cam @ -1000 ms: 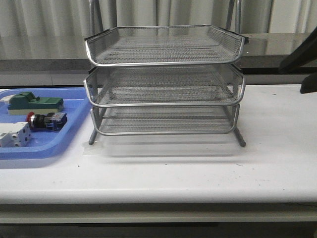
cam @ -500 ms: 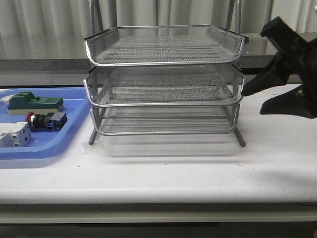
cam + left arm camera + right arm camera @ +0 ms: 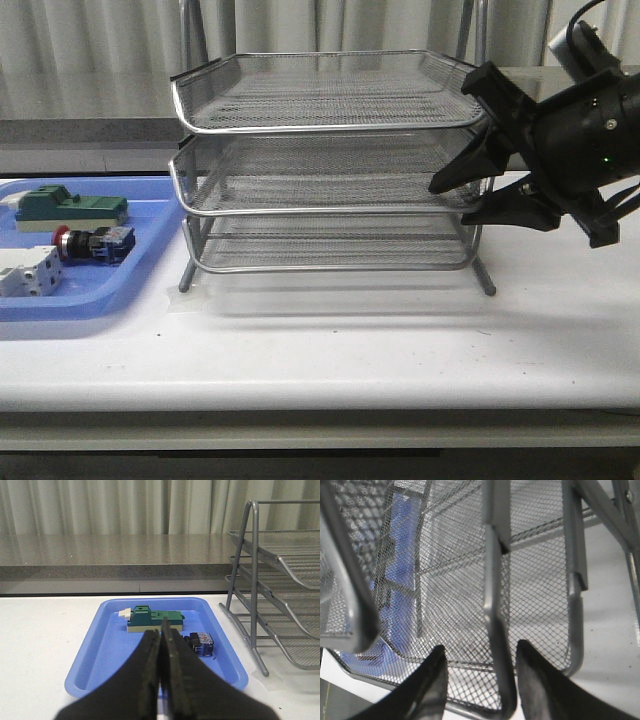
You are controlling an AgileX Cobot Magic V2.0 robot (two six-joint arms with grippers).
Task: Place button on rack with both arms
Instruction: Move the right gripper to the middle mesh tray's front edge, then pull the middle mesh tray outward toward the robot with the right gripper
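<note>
A: Where is the right pincer [image 3: 452, 203] now?
B: It is at the right side of the rack [image 3: 330, 165], by the middle tier. Its two fingers are spread. In the right wrist view the rim of that tier lies between them, but I cannot tell if the fingers touch it.
A: And the left pincer [image 3: 161, 645]?
B: It shows only in the left wrist view. Its fingers are pressed together and nothing is between them. It hangs on the near side of the blue tray [image 3: 95, 655].
A: Where is the button [image 3: 92, 243]?
B: It lies on its side in the tray, at the left of the tabletop [image 3: 400, 340]. The red head points left and the blue block points right, toward the rack. No pincer touches it.
A: What else is in the tray?
B: A green block [image 3: 72, 208] lies on the far side of the button, and a white block [image 3: 28, 272] lies on the near side, at the left edge. The rack stands just right of the tray.
</note>
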